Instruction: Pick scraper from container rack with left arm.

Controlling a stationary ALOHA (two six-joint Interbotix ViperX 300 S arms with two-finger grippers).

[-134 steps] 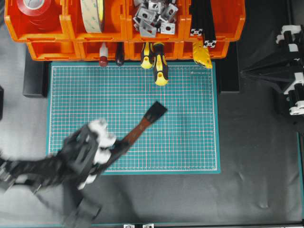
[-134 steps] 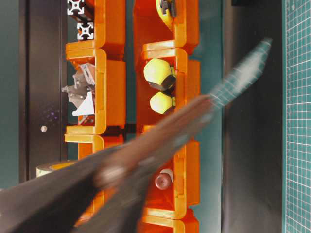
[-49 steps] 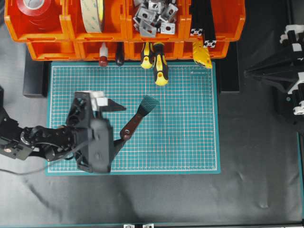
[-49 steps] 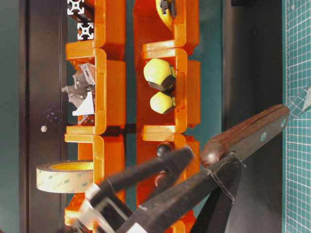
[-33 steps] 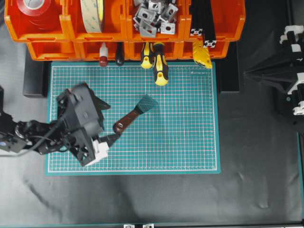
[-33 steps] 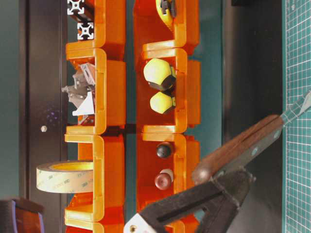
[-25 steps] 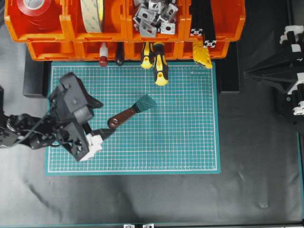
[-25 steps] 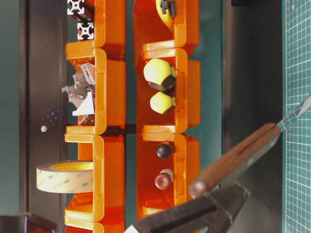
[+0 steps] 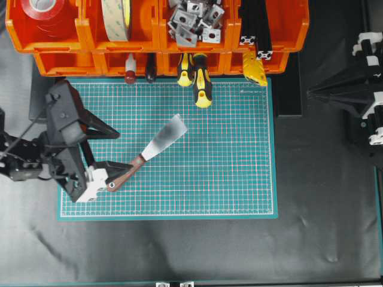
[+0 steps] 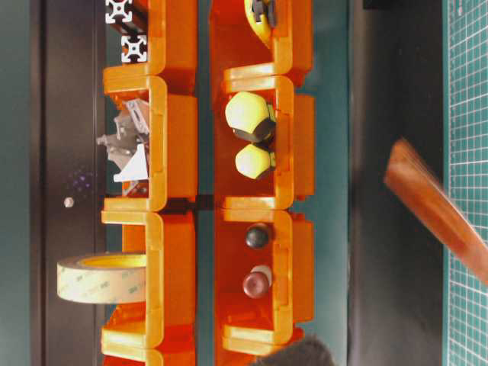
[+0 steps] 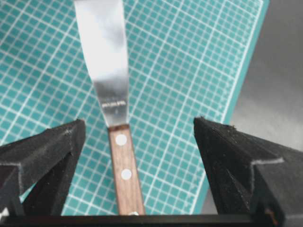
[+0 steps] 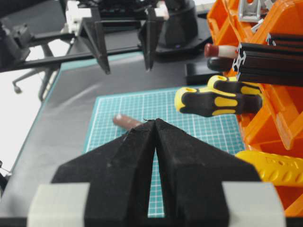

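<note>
The scraper (image 9: 149, 149) is falling through the air above the green cutting mat (image 9: 227, 173), its bright metal blade toward the orange container rack (image 9: 66, 39) and its reddish-brown handle toward my left gripper (image 9: 122, 148). That gripper is open wide and empty; the handle end lies close to its lower finger. In the left wrist view the scraper (image 11: 118, 142) lies between the spread jaws of my left gripper (image 11: 138, 123), touching neither. My right gripper (image 12: 155, 122) is shut and empty at the far right (image 9: 311, 92). The handle (image 10: 435, 210) shows blurred in the table-level view.
Two yellow-and-black screwdrivers (image 9: 200, 81) and a dark-red-knobbed tool (image 9: 130, 75) stick out of the rack's lower bins over the mat's far edge. Upper bins hold tape rolls (image 9: 116, 18), metal brackets (image 9: 194, 21) and black profiles (image 9: 254, 27). A yellow tool (image 9: 254, 69) hangs out at right.
My left gripper held the scraper by its handle end, then let it go. The scraper is now falling toward the mat and the gripper has opened and drawn back left.
</note>
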